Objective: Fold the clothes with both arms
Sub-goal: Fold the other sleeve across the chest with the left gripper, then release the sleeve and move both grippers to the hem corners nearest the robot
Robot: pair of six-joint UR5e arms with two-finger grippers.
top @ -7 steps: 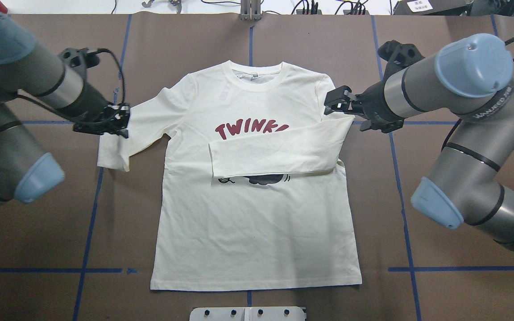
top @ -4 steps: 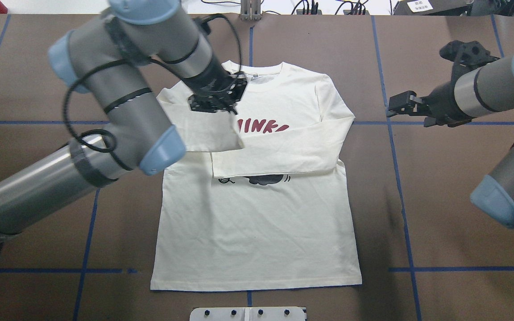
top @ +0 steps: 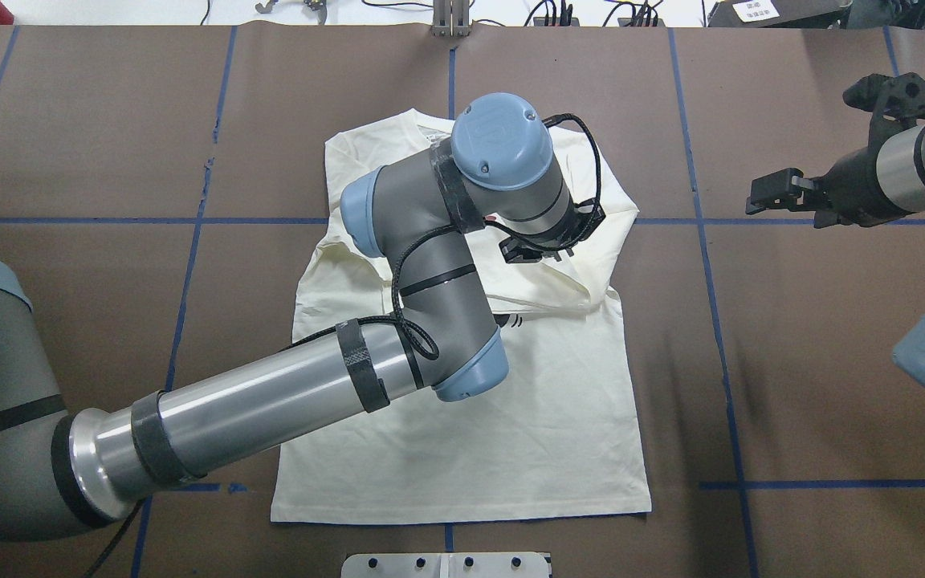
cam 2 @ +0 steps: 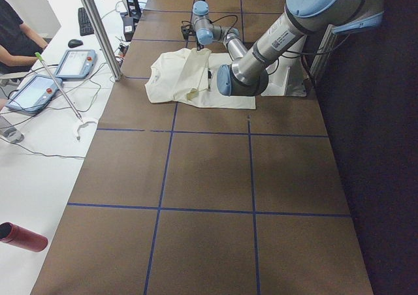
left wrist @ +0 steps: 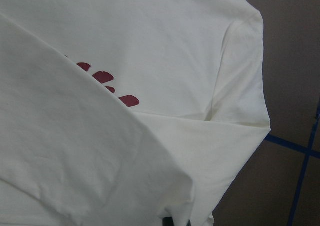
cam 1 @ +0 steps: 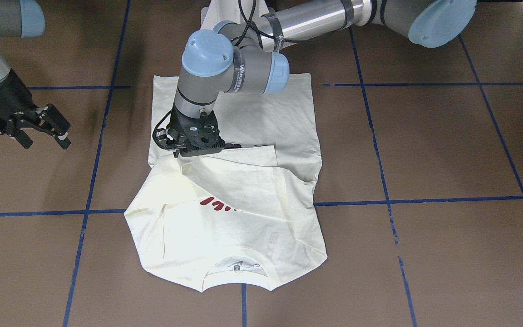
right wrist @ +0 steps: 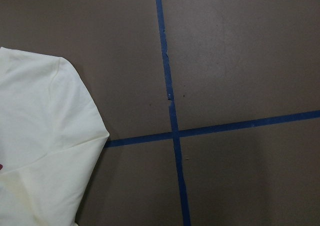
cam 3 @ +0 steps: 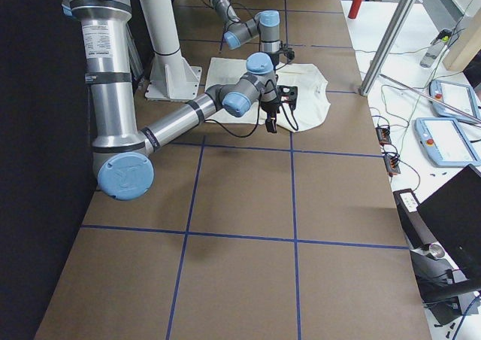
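Note:
The cream long-sleeved T-shirt [top: 470,449] lies flat on the table, collar away from the robot, also seen in the front view [cam 1: 243,245]. Both sleeves are folded across the chest. Only a bit of the red "TWINKLE" print [cam 1: 216,204] shows, also in the left wrist view [left wrist: 105,78]; the cat print is almost fully covered. My left gripper [cam 1: 186,153] reaches across the chest, shut on the cuff end of the left sleeve [left wrist: 75,151]; overhead it [top: 531,249] sits near the shirt's right side. My right gripper [top: 759,197] is open and empty, off the shirt's right shoulder [right wrist: 40,136].
Blue tape lines [top: 719,321] grid the brown table. A white plate [top: 446,564] sits at the near edge. The white pedestal [cam 3: 161,31] stands behind the shirt. Tablets [cam 2: 72,63] and a seated person are beside the table's far side.
My left arm has carried the left sleeve from the shirt's left side across the chest to the right. My right gripper has drawn back to the right, off the shirt.

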